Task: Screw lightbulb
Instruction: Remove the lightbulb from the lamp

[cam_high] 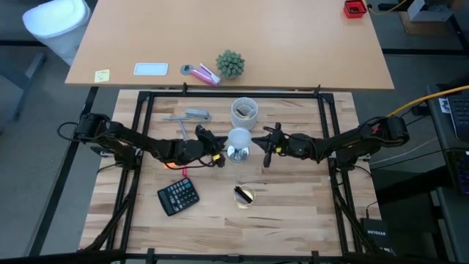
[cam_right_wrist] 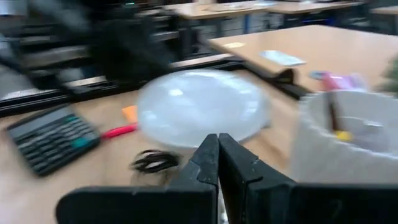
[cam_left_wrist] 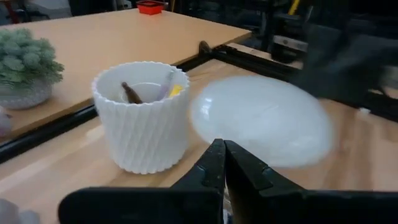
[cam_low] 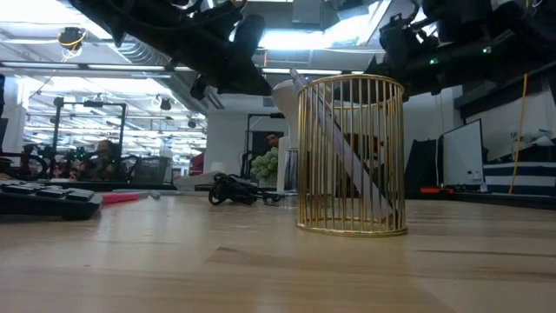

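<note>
Item: white pear-shaped glass lightbulb [cam_high: 239, 139], between left gripper [cam_high: 218, 157] and right gripper [cam_high: 267, 154]; both fully closed, gripping nothing. Risk: closed tips nudge bulb, toppling it

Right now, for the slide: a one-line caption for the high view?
Left gripper and right gripper, both shut, flank the lightbulb at mid-table.

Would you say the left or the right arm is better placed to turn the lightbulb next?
Hard to call. Both the left gripper and the right gripper sit shut, flanking the lightbulb. Left looks marginally closer to the bulb's base in the high view, so I lean left.
</note>
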